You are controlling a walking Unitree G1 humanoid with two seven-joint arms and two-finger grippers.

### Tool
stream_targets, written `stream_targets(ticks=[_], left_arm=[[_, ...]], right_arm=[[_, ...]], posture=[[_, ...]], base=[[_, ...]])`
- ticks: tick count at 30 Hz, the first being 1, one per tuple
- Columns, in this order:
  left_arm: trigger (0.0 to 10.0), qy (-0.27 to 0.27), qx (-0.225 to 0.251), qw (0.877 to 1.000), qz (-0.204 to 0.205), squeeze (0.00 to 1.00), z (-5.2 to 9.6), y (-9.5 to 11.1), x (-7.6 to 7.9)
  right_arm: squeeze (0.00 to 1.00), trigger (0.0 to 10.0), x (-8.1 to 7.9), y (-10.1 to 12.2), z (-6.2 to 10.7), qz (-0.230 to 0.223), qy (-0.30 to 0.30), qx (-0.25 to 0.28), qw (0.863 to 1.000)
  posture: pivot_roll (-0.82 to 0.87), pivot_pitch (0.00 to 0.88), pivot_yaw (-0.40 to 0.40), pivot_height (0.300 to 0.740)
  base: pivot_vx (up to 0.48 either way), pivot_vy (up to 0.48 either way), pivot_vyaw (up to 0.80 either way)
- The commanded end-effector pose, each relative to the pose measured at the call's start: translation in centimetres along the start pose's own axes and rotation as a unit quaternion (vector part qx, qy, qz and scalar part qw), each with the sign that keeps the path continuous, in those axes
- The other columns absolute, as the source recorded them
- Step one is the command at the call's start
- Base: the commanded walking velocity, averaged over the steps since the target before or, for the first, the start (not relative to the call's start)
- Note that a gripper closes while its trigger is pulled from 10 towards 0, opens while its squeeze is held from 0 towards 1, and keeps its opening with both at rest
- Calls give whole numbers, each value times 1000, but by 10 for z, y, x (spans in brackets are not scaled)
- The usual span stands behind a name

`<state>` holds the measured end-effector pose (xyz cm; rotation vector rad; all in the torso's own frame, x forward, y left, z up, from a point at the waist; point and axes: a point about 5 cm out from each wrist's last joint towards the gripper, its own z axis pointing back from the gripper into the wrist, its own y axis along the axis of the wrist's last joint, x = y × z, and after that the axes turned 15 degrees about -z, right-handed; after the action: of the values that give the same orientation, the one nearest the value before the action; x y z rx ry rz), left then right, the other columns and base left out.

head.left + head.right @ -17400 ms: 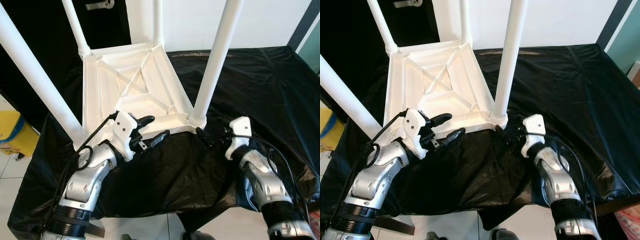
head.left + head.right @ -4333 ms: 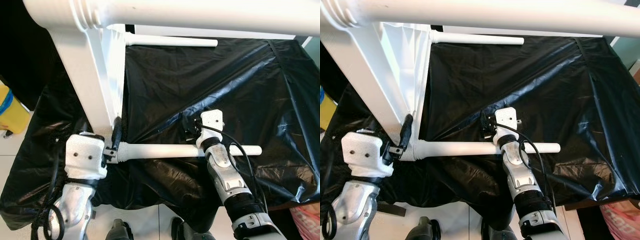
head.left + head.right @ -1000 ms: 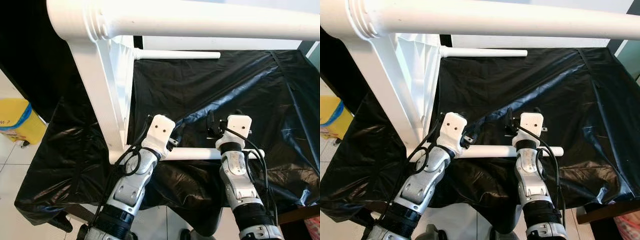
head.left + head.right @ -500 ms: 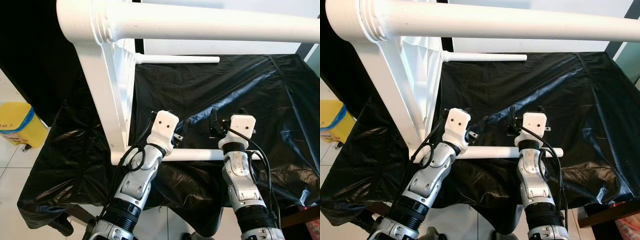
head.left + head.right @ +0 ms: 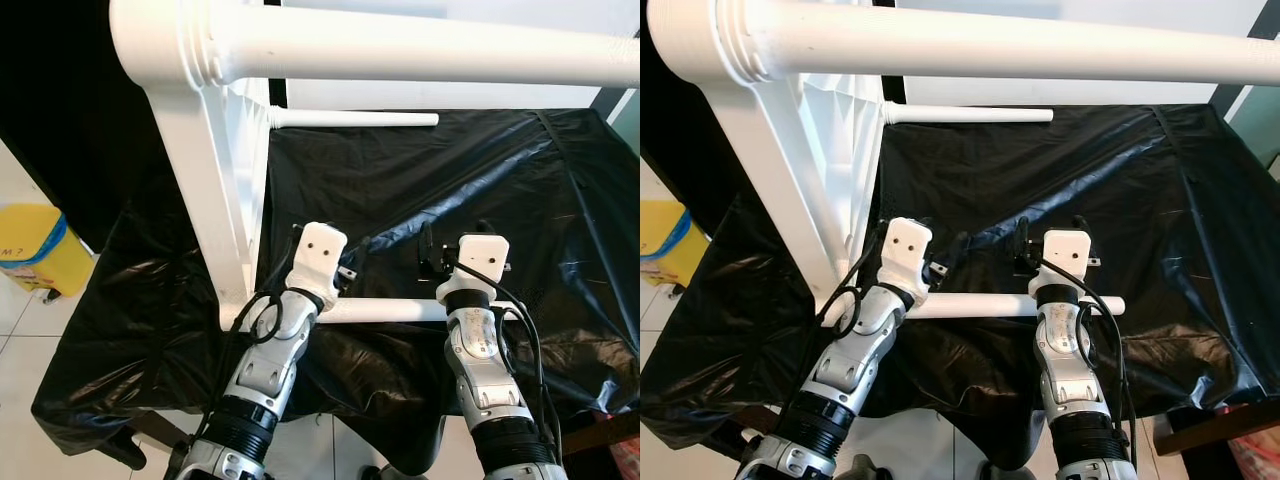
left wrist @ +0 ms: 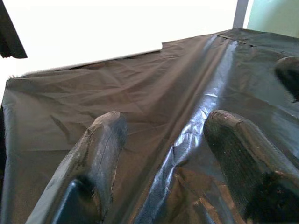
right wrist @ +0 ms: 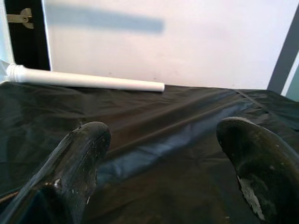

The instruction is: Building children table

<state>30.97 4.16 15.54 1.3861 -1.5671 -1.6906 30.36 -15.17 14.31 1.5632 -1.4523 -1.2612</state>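
Note:
The white children's table lies on its side on the black sheet [image 5: 420,180]. Its top panel [image 5: 215,200] stands upright at the left and its legs run level to the right. One leg [image 5: 420,50] passes close under my head. The lowest leg [image 5: 390,311] lies along the front edge, and a far leg [image 5: 350,119] sits at the back. My left gripper [image 5: 335,252] and right gripper [image 5: 452,238] hover side by side just beyond the lowest leg. The wrist views show the left gripper [image 6: 163,128] and right gripper [image 7: 166,135] open over bare sheet.
A yellow bin [image 5: 30,250] stands on the tiled floor at the left. The black sheet hangs over the front edge of the support in folds. A white wall [image 7: 163,42] closes the far side, with a dark doorway at the back left.
Earlier the table stood upside down with its legs up; now it lies on its side. The left gripper has come away from the leg's base and now sits beside the right one.

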Motion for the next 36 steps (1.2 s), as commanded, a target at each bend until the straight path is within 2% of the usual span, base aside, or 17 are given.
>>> stream_targets(ticks=[1,19,26,29,36], left_arm=[[10000,20,-1,1000,-3,0,-2,1,-1],[10000,34,-2,999,-2,0,-5,0,-8],[10000,51,-1,999,14,0,-5,0,-11],[10000,75,-8,997,25,0,-5,-1,-15],[10000,85,-10,996,36,0,-5,0,-17]], right_arm=[[0,10000,2,0,1,8,-3,-3,1000],[0,10000,0,0,-2,9,1,-5,1000],[0,10000,-1,0,-2,9,5,-6,1000],[0,10000,-4,0,0,8,11,-9,1000],[0,10000,-6,0,-1,6,14,-10,1000]], posture=[[-66,76,-11,740],[-64,85,-13,740],[-68,88,-15,740],[-70,92,-17,740],[-71,93,-20,740]], base=[[0,-322,0],[0,-312,0],[0,0,0],[0,0,0],[0,0,0]])
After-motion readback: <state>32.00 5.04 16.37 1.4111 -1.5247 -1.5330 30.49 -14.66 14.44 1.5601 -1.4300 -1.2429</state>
